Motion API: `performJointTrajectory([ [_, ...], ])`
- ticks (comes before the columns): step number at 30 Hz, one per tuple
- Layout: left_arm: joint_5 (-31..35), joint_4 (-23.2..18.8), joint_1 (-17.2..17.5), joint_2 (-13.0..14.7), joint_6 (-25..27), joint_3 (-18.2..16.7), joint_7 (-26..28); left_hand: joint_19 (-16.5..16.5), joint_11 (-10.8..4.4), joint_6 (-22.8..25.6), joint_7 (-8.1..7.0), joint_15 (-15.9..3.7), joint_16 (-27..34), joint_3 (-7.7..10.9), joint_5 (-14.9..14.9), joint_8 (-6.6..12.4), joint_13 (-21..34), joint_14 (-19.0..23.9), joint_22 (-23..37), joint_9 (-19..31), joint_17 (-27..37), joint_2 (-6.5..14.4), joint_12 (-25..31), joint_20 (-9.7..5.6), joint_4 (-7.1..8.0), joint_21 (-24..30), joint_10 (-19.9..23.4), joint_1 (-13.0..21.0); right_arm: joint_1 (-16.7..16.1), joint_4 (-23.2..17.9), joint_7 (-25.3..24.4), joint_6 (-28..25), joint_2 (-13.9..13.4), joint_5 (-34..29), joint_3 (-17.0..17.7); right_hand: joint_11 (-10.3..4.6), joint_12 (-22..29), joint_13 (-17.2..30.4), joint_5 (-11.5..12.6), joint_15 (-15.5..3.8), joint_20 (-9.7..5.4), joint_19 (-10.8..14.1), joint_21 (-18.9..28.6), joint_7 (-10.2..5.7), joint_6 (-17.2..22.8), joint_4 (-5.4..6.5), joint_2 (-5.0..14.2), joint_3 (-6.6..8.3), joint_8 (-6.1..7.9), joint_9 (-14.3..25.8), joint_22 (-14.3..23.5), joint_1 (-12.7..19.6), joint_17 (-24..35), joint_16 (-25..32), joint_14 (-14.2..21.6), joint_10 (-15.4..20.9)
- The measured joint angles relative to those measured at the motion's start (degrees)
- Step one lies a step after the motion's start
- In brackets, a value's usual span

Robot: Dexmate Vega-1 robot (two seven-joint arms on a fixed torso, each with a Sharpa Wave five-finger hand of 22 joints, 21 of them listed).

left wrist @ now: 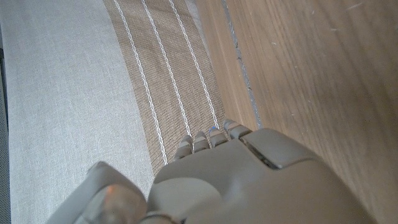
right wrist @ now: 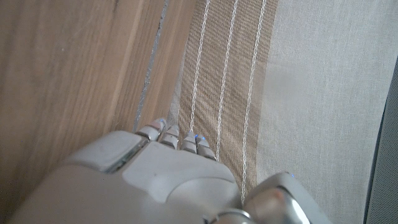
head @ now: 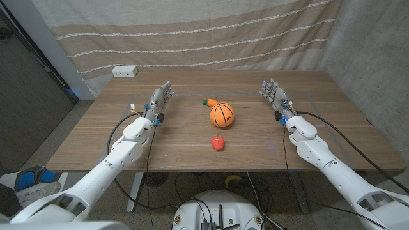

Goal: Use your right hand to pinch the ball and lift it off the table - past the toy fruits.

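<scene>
An orange ball [head: 222,115] with black seams sits mid-table in the head view. Right behind it lies a toy carrot [head: 207,101], and in front of it a small red toy fruit [head: 218,143]. My right hand [head: 273,94] stands at the right of the table, fingers straight and holding nothing, well to the right of the ball. On the opposite side my left hand [head: 160,99] stands the same way, empty, left of the ball. The palm of my right hand [right wrist: 161,180] and of my left hand [left wrist: 249,180] show in the wrist views.
A white power strip [head: 124,71] lies at the table's back left corner. A striped brown curtain [head: 192,32] hangs behind the table [head: 192,160]. Bare wood lies between each hand and the ball.
</scene>
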Motion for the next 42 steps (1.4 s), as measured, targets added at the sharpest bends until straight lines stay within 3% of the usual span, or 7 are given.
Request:
performJointTrajectory([
  [2,0.0,-1.4,0.7,0.1,0.0,-0.2,0.0,0.0,0.00,0.0,0.00,0.00,0.0,0.16,0.0,0.00,0.0,0.0,0.0,0.0,0.0,0.0,0.0,0.00,0.16,0.0,0.0,0.0,0.0,0.0,2.0,1.3,0.0,1.4,0.0,0.00,0.0,-0.1,0.0,-0.01,-0.54,-0.5,-0.2,-0.01,0.0,0.47,-0.01,0.47,0.00,0.0,0.0,0.0,-0.1,0.0,0.0,0.0],
  [3,0.6,-2.0,1.1,0.2,1.1,-0.3,3.4,0.0,0.00,0.0,0.00,0.00,0.0,0.16,0.1,0.18,0.0,0.0,0.0,0.0,0.0,0.0,0.0,0.00,0.16,0.0,0.0,0.0,-0.2,3.2,2.9,2.0,2.3,2.1,2.6,0.00,0.0,-0.2,0.0,-0.04,-0.73,-0.7,-0.2,-0.15,-0.1,0.56,0.00,0.56,0.00,0.0,0.0,0.0,-0.1,0.0,0.0,0.0],
  [13,0.9,-5.2,2.8,0.7,1.4,-0.7,5.4,0.0,0.00,0.0,0.00,0.01,0.0,0.49,0.4,0.22,0.0,0.0,0.0,0.0,-0.1,0.0,0.4,0.02,0.28,0.0,0.0,0.0,-0.2,5.6,6.3,4.7,3.7,5.1,4.1,0.23,0.0,-0.7,-0.1,0.01,-0.79,-0.8,-0.9,0.27,-0.6,0.44,0.38,1.44,0.00,0.0,0.0,-0.7,-1.2,0.0,-0.4,-0.2],
  [15,1.0,-5.6,3.1,0.9,1.6,-0.8,5.7,0.3,0.00,0.0,-0.01,0.00,0.0,0.60,0.4,0.22,0.0,0.0,0.0,0.0,-0.2,0.0,0.4,0.30,0.11,0.0,0.0,0.0,-0.2,5.9,6.5,4.9,3.9,5.3,4.2,1.14,0.0,-1.1,-0.6,0.90,0.58,-0.3,-0.9,0.93,-0.5,-0.11,-0.88,1.94,0.00,0.0,0.0,-1.0,-1.7,-0.1,0.4,0.1],
  [18,1.0,-5.9,3.2,1.1,1.6,-0.8,5.7,0.3,0.00,0.2,-0.63,-0.21,0.0,-0.12,0.4,0.22,0.0,0.2,0.0,0.0,-0.2,0.0,0.4,0.31,-0.60,0.0,0.0,0.0,-0.2,6.2,6.4,5.4,4.1,5.6,4.3,1.87,0.6,-1.6,-0.9,3.04,3.12,0.3,-0.9,1.78,-0.3,-1.88,-1.59,1.96,0.00,-0.1,0.2,-0.2,-2.3,0.0,1.2,0.8],
  [22,1.4,-6.0,3.3,1.4,1.8,-0.9,6.0,0.7,0.00,0.3,-0.94,-0.20,0.0,-0.27,0.4,0.43,0.0,0.2,0.0,0.0,-0.4,0.0,0.4,0.68,-1.21,0.0,0.0,0.0,-0.8,6.5,5.4,6.0,4.8,5.6,4.8,2.06,0.6,-1.8,-0.9,3.40,4.45,0.7,-0.9,1.87,-0.4,-3.13,-2.21,2.09,0.00,-0.2,0.3,0.4,-2.5,0.2,1.5,1.0],
  [42,2.7,-4.8,2.0,1.9,1.6,-0.8,5.6,1.0,0.31,0.3,-0.93,-0.20,0.0,-0.57,0.4,0.43,0.0,0.2,0.0,0.0,-0.4,0.0,0.4,1.02,-2.34,0.0,-0.3,0.0,-2.3,2.7,-0.6,8.8,4.5,2.8,6.1,2.99,0.6,-2.5,-0.7,3.58,5.25,1.1,-1.3,2.17,-0.1,-5.95,-3.32,2.59,0.26,-0.2,0.2,1.5,-3.0,0.2,1.3,1.3],
])
